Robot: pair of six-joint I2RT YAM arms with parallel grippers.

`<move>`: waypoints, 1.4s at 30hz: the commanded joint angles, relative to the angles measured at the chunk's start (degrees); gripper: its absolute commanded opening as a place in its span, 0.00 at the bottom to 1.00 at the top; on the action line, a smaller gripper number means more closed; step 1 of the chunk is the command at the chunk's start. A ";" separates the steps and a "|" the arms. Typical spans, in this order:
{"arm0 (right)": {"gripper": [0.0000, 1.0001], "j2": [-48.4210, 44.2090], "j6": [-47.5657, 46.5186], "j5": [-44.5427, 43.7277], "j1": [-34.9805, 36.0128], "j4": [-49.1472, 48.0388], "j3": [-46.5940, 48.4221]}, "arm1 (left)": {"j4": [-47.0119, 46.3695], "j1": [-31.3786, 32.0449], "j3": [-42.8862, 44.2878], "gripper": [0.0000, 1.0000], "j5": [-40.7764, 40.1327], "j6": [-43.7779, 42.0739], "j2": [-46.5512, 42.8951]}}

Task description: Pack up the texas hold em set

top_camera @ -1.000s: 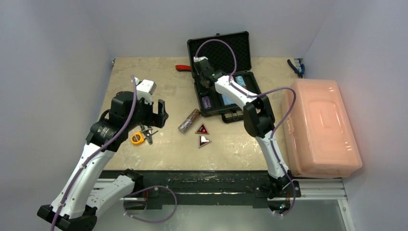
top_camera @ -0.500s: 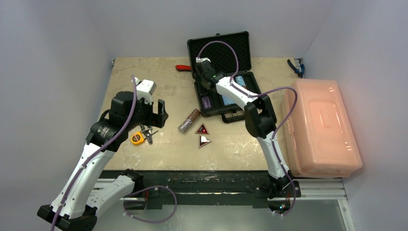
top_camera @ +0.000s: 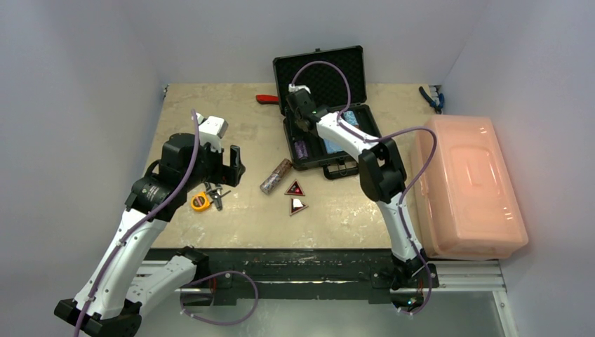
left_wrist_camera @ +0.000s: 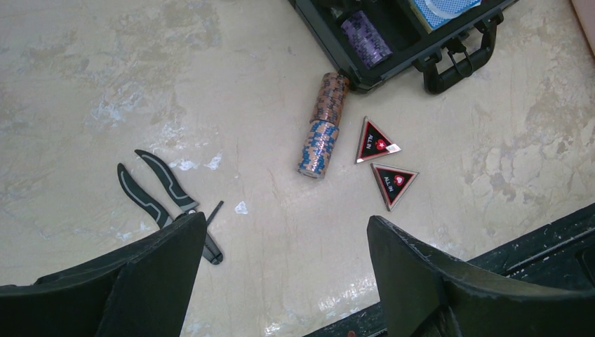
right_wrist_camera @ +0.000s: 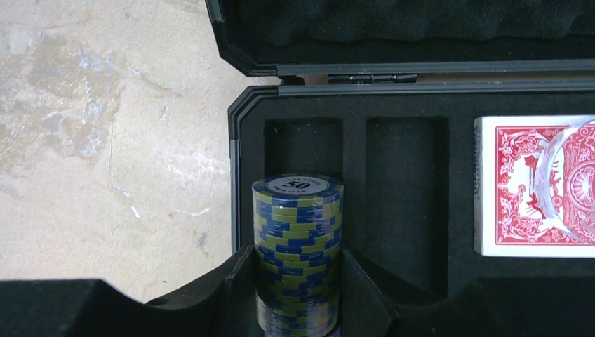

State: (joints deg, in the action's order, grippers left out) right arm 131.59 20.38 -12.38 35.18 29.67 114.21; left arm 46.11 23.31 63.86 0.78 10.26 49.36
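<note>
Right gripper [right_wrist_camera: 298, 284] grasping the blue-yellow chip stack [right_wrist_camera: 297, 225], left gripper [left_wrist_camera: 281, 270] released, I'd square it over the briefcase's [right_wrist_camera: 242, 63] foam slot [right_wrist_camera: 303, 144] before lowering.

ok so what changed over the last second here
The right gripper, shut on the blue and yellow chip stack, drifted slightly right over the left end of the black case, and its elbow swung right too. Nothing was gripped or released. The left gripper stayed open and still. The loose chip roll and triangular markers on the table did not move.
</note>
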 commanded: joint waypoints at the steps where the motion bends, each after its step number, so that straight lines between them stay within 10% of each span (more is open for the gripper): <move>1: 0.52 -4.34 1.93 0.48 0.06 4.99 -0.75 | -1.62 -0.28 0.11 0.84 -0.25 -0.81 -0.76; 11: 0.66 -6.39 1.90 0.06 0.04 5.30 -0.57 | -1.61 -0.28 0.04 0.84 -0.27 -0.86 -0.75; 42: 0.44 8.71 -1.04 -1.03 -1.36 3.96 21.13 | -1.29 -0.27 0.12 0.83 -0.60 -1.04 0.07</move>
State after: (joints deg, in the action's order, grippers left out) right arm 140.00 20.23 -12.73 34.02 34.68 131.85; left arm 46.13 23.31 63.86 0.73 9.87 49.45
